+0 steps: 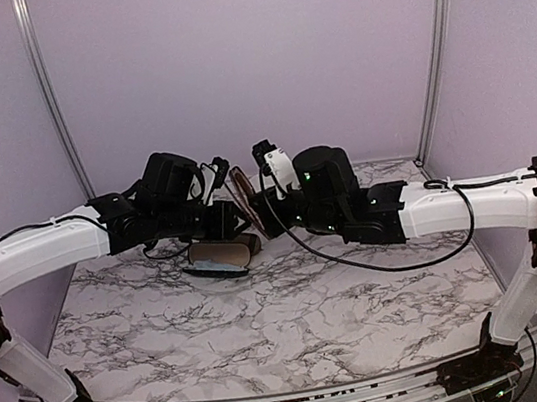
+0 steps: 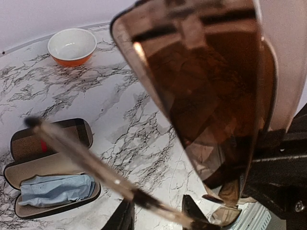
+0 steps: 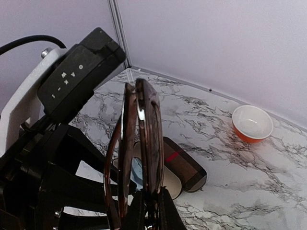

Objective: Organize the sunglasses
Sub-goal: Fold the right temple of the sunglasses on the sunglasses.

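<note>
Right tool (image 3: 151,207) clamps brown squarish sunglasses (image 3: 154,134); whether left tool (image 2: 158,215) grips their arm is unclear. Only wrist views show orange bowl (image 2: 72,46).

Your sunglasses (image 3: 146,143) are translucent brown, with amber-tinted lenses. The open case (image 2: 72,134) is dark brown with a red stripe and a cream lining; the cloth (image 2: 55,188) inside it is pale blue. Beyond the case, the bowl (image 2: 72,61) is orange outside and white inside. Under the case, the table (image 2: 120,96) is white marble with grey-black veins.
</note>
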